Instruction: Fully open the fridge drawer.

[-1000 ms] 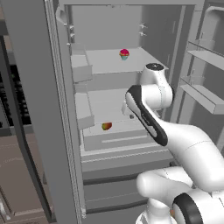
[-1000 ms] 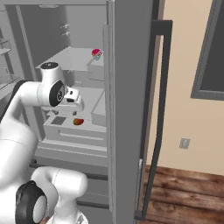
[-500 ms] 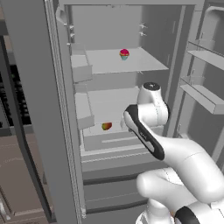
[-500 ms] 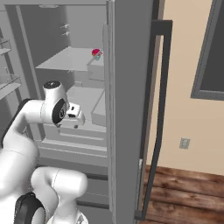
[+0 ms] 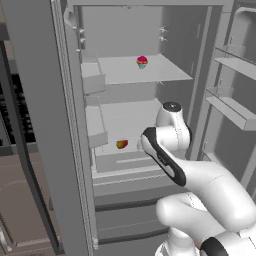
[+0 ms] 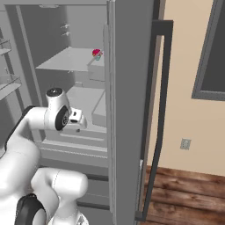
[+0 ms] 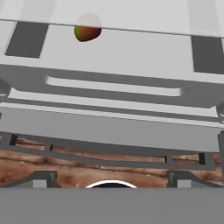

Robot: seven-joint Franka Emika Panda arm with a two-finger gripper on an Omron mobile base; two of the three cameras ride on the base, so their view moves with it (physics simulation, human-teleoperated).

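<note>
With the finger spread hidden from me, I'd line the hand squarely on the wide light-grey box drawer's (image 7: 113, 70) long pale handle (image 7: 113, 86), then pull straight outward.

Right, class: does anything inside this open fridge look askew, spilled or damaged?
Nothing stands out. The fridge drawer sits level, with its handle straight. One fruit rests on the shelf above it and a cupcake on the upper shelf, neither spilled.

Open room before the fridge drawer (image 7: 113, 85); mango (image 7: 87, 28) sits behind
</note>
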